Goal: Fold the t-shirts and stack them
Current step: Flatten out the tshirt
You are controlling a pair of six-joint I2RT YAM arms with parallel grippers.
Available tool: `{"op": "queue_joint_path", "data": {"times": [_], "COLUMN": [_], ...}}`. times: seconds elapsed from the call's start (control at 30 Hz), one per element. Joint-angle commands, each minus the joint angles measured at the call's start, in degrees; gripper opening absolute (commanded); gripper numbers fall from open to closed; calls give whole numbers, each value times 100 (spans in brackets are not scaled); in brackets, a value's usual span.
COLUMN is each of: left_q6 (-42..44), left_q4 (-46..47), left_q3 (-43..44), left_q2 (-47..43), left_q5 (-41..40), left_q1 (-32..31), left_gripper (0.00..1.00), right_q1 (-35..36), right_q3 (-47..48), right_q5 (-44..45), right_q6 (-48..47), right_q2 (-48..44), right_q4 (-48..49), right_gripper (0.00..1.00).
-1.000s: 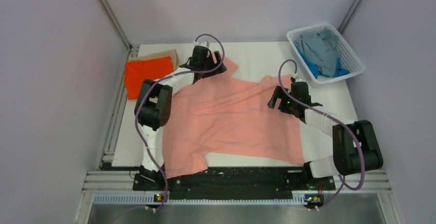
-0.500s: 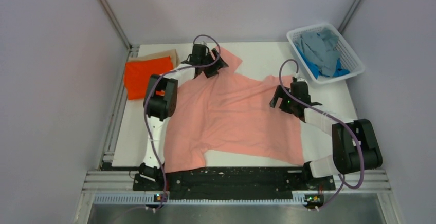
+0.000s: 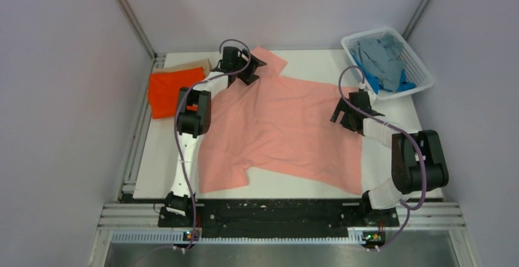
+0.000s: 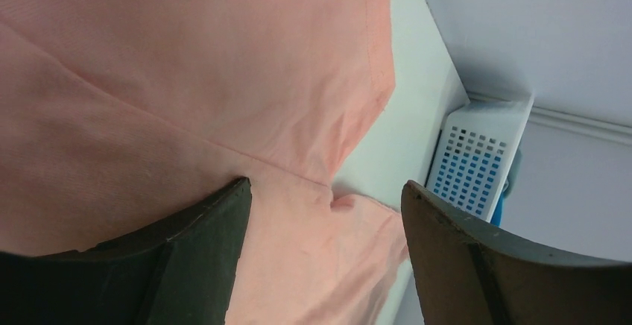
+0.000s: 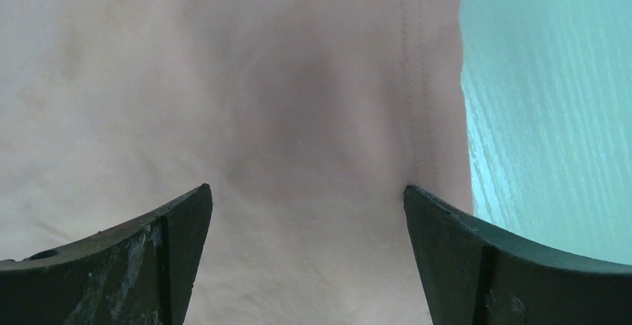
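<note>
My left claw [image 4: 324, 187], at the far sleeve, and my right claw [image 5: 305, 187], at the right hem, both stand wide open and hold nothing. The salmon pink t-shirt [image 3: 281, 132] lies spread mid-table [image 3: 306, 62]. Closing unevenly, or on one layer only, would likely skew the fold.

Top view: bright, even, soft light from overhead. No glare on the white tabletop [image 3: 312, 63], just thin shadows hugging the arms, and focus is crisp corner to corner. Left wrist view: the salmon pink t-shirt [image 4: 186, 79] is sharp enough to show its weave, while the left tool [image 4: 324, 187] has dark, unlit fingers. Right wrist view: the colour goes off, the cloth washed to grey-pink and the tabletop tinted teal. A soft dark shadow pools just ahead of the right tool [image 5: 305, 188].
</note>
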Motion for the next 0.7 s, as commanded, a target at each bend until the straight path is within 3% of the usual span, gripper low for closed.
{"op": "queue_joint_path", "data": {"times": [0.0, 0.17, 0.4, 0.53, 0.67], "left_q6": [-163, 244, 1492, 2179, 2751], "left_q4": [-544, -603, -1400, -1564, -1710], "left_q3": [-282, -261, 1442, 762, -818], "left_q2": [140, -177, -203, -1172, -2622], "left_q5": [-868, -1204, -538, -527, -1031], "left_q1": [367, 474, 464, 332, 35], "left_gripper": [80, 80, 81, 87, 88], "right_q1": [-284, -367, -360, -358, -342], "right_q3": [187, 66, 290, 410, 88], "right_q5": [492, 211, -207, -422, -762], "right_q6": [239, 174, -258, -306, -214], "right_q2": [213, -11, -443, -1184, -2089], "right_q4": [-555, -360, -151, -160, -202], "right_gripper": [99, 99, 99, 99, 99]}}
